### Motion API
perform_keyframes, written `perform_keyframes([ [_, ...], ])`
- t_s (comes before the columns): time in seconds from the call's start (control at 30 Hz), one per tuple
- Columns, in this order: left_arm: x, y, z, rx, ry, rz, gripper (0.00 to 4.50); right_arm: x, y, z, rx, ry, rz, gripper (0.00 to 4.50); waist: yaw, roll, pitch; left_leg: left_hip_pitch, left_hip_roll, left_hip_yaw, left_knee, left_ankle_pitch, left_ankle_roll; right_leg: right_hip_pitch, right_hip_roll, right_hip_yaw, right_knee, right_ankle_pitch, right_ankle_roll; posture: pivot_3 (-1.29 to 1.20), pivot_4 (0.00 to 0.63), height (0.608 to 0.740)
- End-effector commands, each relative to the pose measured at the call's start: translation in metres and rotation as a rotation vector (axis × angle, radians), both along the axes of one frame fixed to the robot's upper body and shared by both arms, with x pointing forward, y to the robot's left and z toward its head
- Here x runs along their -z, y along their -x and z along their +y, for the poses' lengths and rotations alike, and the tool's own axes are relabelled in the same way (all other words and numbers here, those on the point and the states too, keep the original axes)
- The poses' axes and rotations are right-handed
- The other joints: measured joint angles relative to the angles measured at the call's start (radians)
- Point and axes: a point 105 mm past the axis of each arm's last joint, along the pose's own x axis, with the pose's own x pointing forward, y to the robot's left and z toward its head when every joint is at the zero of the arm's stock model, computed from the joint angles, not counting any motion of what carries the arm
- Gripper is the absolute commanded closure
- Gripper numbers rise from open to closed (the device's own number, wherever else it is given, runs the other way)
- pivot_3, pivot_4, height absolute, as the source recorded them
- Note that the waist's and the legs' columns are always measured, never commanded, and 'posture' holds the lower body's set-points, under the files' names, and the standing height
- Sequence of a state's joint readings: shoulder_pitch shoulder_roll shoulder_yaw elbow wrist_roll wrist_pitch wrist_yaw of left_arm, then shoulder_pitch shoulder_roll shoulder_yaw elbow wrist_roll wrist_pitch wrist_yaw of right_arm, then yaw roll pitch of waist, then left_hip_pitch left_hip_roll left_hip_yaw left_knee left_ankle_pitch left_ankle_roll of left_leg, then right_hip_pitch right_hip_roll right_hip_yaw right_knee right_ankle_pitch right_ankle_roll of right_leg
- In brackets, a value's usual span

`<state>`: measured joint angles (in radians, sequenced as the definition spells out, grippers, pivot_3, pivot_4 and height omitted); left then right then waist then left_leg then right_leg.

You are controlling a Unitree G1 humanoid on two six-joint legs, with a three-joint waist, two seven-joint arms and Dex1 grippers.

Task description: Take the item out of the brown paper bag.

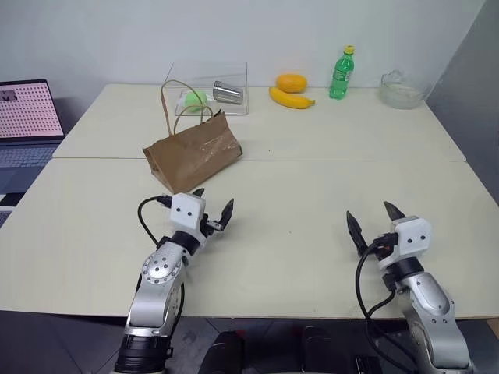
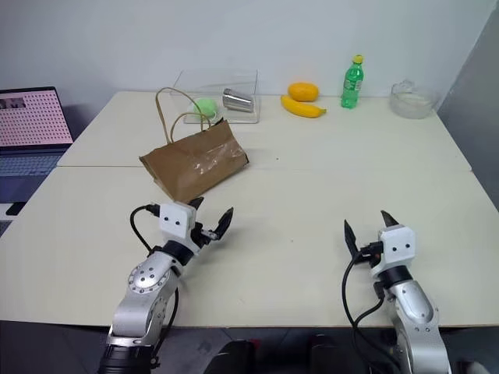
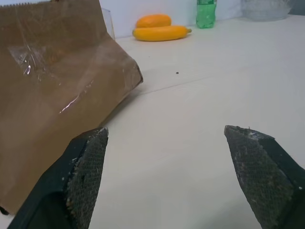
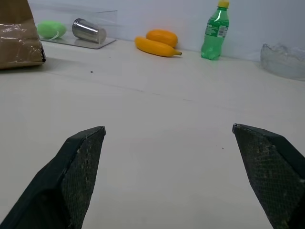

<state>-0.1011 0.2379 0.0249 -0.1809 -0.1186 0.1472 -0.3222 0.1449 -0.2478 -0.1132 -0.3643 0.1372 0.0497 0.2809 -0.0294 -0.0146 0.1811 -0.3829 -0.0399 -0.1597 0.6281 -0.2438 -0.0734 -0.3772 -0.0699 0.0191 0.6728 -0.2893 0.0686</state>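
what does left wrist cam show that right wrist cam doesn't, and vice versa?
Left wrist: the brown paper bag seen close, taking up much of the frame, and the open left claw fingers.

Right wrist: the green ball and metal cup in the clear box, the green bottle's yellow cap, and the open right claw.

Both: bag, banana, orange, green bottle, glass bowl, table.

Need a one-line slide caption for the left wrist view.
Left gripper, fingers open, near the brown paper bag on the table; banana behind.
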Motion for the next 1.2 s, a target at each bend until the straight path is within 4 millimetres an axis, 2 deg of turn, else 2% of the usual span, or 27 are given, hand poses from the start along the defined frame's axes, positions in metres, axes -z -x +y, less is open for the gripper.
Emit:
perform_keyframes([
  [0.03,-0.02,0.002,-0.007,0.038,0.015,-0.073,0.4,-0.009,0.0,0.002,-0.022,0.011,-0.037,0.0,0.0,0.0,0.0,0.0,0.0,0.0,0.0,0.0,0.0,0.0,0.0,0.0,0.0,0.0,0.0,0.0,0.15,0.74],
  [0.33,-0.017,0.005,-0.015,0.071,-0.044,-0.09,0.4,-0.009,0.002,0.003,-0.036,0.017,-0.034,0.0,0.0,0.0,0.0,0.0,0.0,0.0,0.0,0.0,0.0,0.0,0.0,0.0,0.0,0.0,0.0,0.0,0.15,0.74],
  [0.57,-0.027,0.003,-0.018,0.077,-0.05,-0.11,0.4,-0.007,0.004,0.005,-0.061,0.022,-0.023,0.0,0.0,0.0,0.0,0.0,0.0,0.0,0.0,0.0,0.0,0.0,0.0,0.0,0.0,0.0,0.0,0.0,0.15,0.74],
  [0.77,-0.028,0.008,-0.022,0.137,-0.039,-0.092,0.4,-0.01,0.002,0.009,-0.095,-0.042,-0.007,0.0,0.0,0.0,0.0,0.0,0.0,0.0,0.0,0.0,0.0,0.0,0.0,0.0,0.0,0.0,0.0,0.0,0.15,0.74],
  [0.87,-0.034,0.015,-0.023,0.187,-0.018,-0.101,0.4,-0.019,0.0,0.02,-0.163,-0.063,-0.013,0.0,-0.001,0.0,0.0,0.0,0.0,0.0,0.0,0.0,0.0,0.0,0.0,0.0,0.0,0.0,0.0,0.0,0.15,0.74],
  [0.97,-0.048,0.02,-0.018,0.229,0.032,-0.122,0.4,-0.038,0.0,0.036,-0.274,-0.051,-0.053,0.0,-0.002,0.001,0.001,0.0,0.0,0.0,0.0,0.0,0.0,0.0,0.0,0.0,0.0,0.0,0.0,0.0,0.15,0.74],
  [1.03,-0.064,0.022,-0.01,0.221,0.037,-0.15,0.4,-0.062,0.006,0.058,-0.429,-0.006,-0.1,0.0,-0.002,0.001,0.002,0.0,0.0,0.0,0.0,0.0,0.0,-0.001,0.0,0.0,0.0,0.0,0.0,0.0,0.15,0.74],
  [1.2,-0.086,0.028,0.012,0.239,0.002,-0.145,0.4,-0.086,0.016,0.083,-0.654,0.065,-0.108,0.0,0.0,0.001,0.002,-0.001,0.001,-0.001,-0.001,0.0,0.0,0.0,0.0,-0.002,0.0,-0.001,-0.001,0.0,0.15,0.74],
])
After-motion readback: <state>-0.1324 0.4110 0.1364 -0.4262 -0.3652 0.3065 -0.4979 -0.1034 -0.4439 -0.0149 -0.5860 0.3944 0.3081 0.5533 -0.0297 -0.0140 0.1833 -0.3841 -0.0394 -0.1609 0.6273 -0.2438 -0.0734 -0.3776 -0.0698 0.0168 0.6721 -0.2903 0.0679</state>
